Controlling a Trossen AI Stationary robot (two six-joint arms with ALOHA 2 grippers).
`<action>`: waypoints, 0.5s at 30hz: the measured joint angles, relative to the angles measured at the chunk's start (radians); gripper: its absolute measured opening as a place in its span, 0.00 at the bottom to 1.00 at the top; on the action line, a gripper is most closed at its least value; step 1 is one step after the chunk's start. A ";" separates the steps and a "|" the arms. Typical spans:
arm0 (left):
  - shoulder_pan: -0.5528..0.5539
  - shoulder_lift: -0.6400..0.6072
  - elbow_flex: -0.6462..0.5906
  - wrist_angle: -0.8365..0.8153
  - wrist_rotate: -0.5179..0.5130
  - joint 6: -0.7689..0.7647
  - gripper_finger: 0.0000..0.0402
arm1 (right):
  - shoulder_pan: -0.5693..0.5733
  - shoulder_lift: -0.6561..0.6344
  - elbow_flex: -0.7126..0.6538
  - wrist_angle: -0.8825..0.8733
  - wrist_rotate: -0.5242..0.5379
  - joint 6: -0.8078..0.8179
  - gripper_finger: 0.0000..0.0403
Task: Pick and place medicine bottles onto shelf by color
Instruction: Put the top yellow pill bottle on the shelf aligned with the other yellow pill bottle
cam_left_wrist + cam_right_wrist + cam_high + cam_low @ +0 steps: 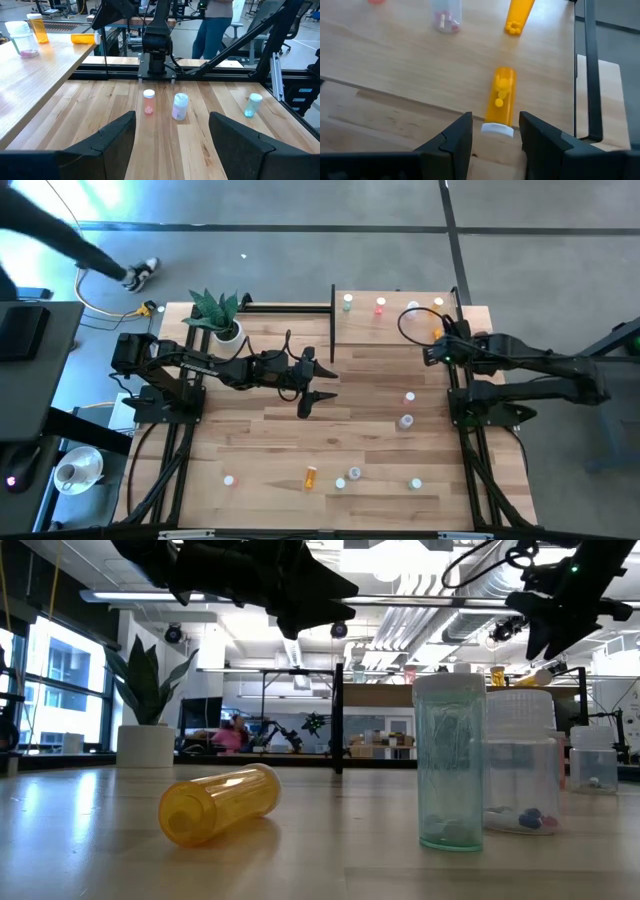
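Seen from overhead: planked tabletop [260,450], then the raised pale shelf [400,330] at its far right corner, then two dark arms. Right hand [495,131] poised at the shelf's edge, fingers partly open on either side of the white cap of an orange bottle [501,97] lying flat on the shelf, contact impossible to judge. Just beyond that hand, an upright orange bottle [519,16] and a clear bottle [446,15] on the same shelf. Left hand [172,132] raised over mid-tabletop, fingers spread wide, nothing between them. Ahead of it, standing apart: pink bottle [149,101], white bottle [180,106], teal bottle [253,104]. Near the front edge, another orange bottle [310,476] on its side.
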 joint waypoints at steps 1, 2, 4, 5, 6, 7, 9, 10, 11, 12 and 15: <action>0.000 0.000 0.000 0.000 0.000 0.000 0.60 | 0.000 0.014 0.000 -0.001 0.000 0.004 0.38; 0.000 0.000 0.000 0.000 0.000 0.000 0.60 | 0.000 0.029 0.000 -0.001 0.000 0.012 0.38; 0.000 0.000 0.000 0.000 0.000 0.000 0.60 | 0.000 0.057 0.000 -0.001 0.000 0.013 0.38; 0.000 0.000 0.000 0.000 0.000 0.000 0.60 | 0.000 0.071 0.000 -0.001 0.000 0.013 0.38; 0.000 0.000 0.000 0.000 0.000 0.000 0.60 | 0.000 0.085 0.000 -0.001 0.000 0.013 0.38; 0.000 0.000 0.000 0.000 0.000 0.000 0.60 | 0.000 0.096 0.000 -0.001 0.000 0.014 0.38; 0.000 0.000 0.000 0.000 0.000 0.000 0.60 | 0.000 0.114 0.000 -0.002 0.000 0.017 0.38; 0.000 0.000 0.000 0.000 0.000 0.000 0.60 | 0.000 0.120 0.000 -0.002 0.000 0.018 0.38; 0.000 0.000 0.000 0.000 0.000 0.000 0.60 | 0.000 0.127 0.000 -0.003 -0.001 0.022 0.38; 0.000 0.000 0.000 0.000 0.000 0.000 0.60 | 0.000 0.132 0.000 -0.006 -0.001 0.031 0.38; 0.000 0.000 0.000 0.000 0.000 0.000 0.60 | 0.000 0.146 0.000 -0.017 0.000 0.051 0.38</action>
